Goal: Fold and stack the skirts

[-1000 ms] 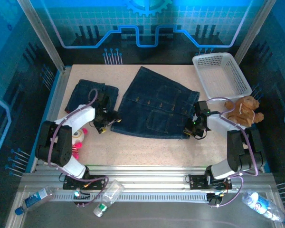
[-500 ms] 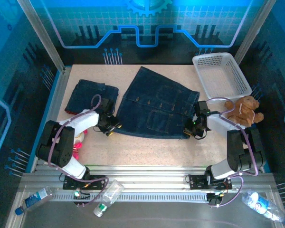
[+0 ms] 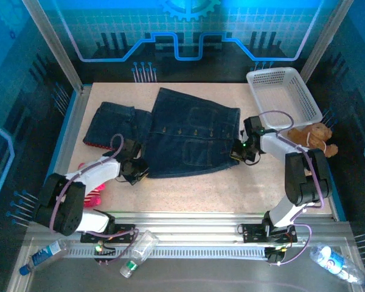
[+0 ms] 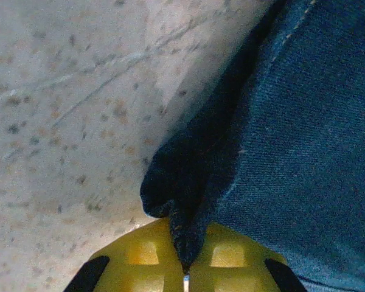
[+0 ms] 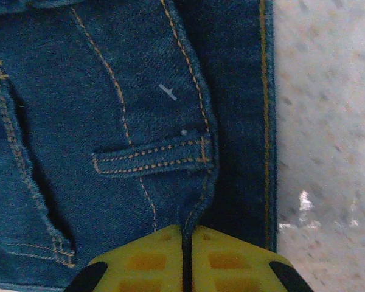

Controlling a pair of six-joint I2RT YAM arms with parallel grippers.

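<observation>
The denim skirt [image 3: 191,137] lies spread out flat in the middle of the table [image 3: 188,182]. A folded denim skirt [image 3: 112,121] sits just to its left and touches it. A strip of red cloth [image 3: 94,145] peeks out under the near edge of that folded one.

The left gripper [image 3: 135,170] has the big skirt by its near left corner. Its yellow jaws are pressed together with a little bunch of cloth pinched between them. The right gripper [image 3: 238,152] has the right edge, close to a belt loop [image 5: 152,157]. Its jaws are pressed together too, with a thin ridge of denim caught in the middle.

The step in hand looks like straightening the skirt before the first fold. To fold it well, both arms should lift at the same time and to the same height, so the skirt hangs straight and does not twist. Then they should lay one edge right on top of the other. Each pinch is small, so a hard tug could let the cloth slip out.

Denim is thick and a bit stiff, with a rough weave and orange stitches. It should hold a fold well. The table top is pale, speckled and smooth.

A white basket [image 3: 283,94] with holes stands at the far right. A fuzzy brown teddy bear [image 3: 310,137] lies just near of it. A pink plush doll [image 3: 96,193] lies at the near left.
</observation>
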